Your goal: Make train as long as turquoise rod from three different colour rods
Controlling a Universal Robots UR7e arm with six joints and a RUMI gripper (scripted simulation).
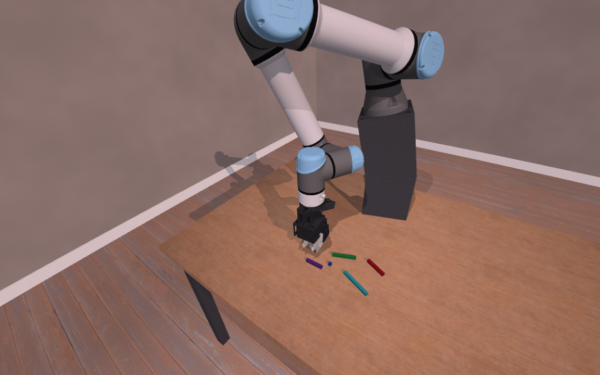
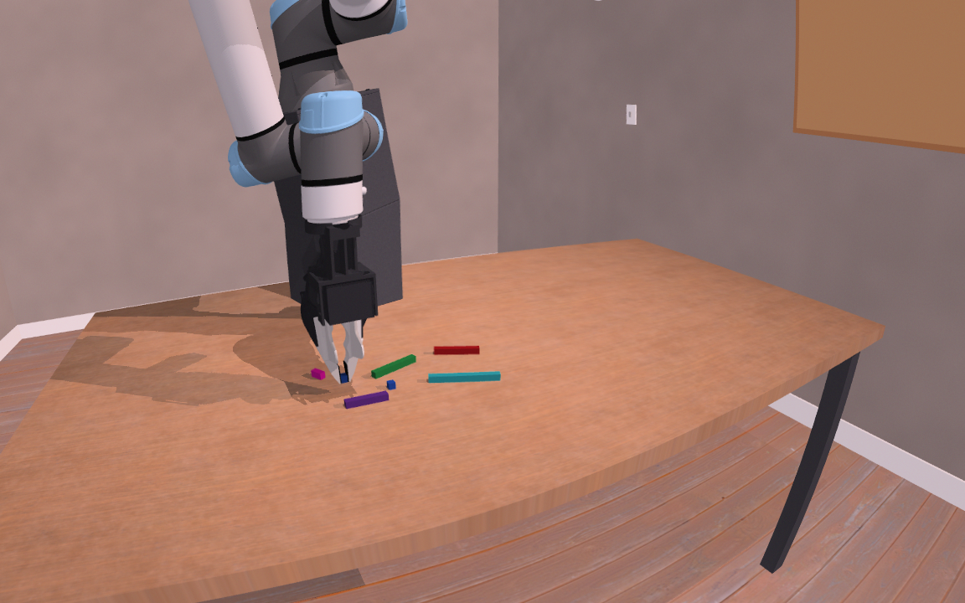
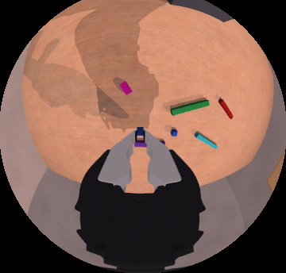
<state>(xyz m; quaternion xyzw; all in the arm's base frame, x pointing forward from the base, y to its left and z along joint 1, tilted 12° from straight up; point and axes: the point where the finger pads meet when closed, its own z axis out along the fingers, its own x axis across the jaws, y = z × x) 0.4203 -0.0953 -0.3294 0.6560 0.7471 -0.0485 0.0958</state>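
My gripper (image 1: 314, 249) (image 2: 344, 373) (image 3: 140, 131) is shut on a small blue rod (image 2: 343, 378) (image 3: 140, 130) and holds it low over the table. A magenta rod (image 2: 317, 373) (image 3: 125, 88) lies close by, hidden behind the gripper in the top view. A purple rod (image 1: 313, 263) (image 2: 366, 399) lies on the camera side of the gripper, partly covered by the fingers in the wrist view. A second blue rod (image 1: 329, 263) (image 2: 390, 384) (image 3: 174, 132) lies just off its end, with a gap. A green rod (image 1: 344, 255) (image 2: 394, 366) (image 3: 190, 107) lies apart, at an angle.
A turquoise rod (image 1: 355, 283) (image 2: 463, 377) (image 3: 206, 140) and a red rod (image 1: 375, 267) (image 2: 456, 350) (image 3: 226, 109) lie separately beyond the green one. The arm's dark pedestal (image 1: 387, 153) (image 2: 381, 255) stands at the back of the wooden table (image 1: 470, 298) (image 2: 621, 315).
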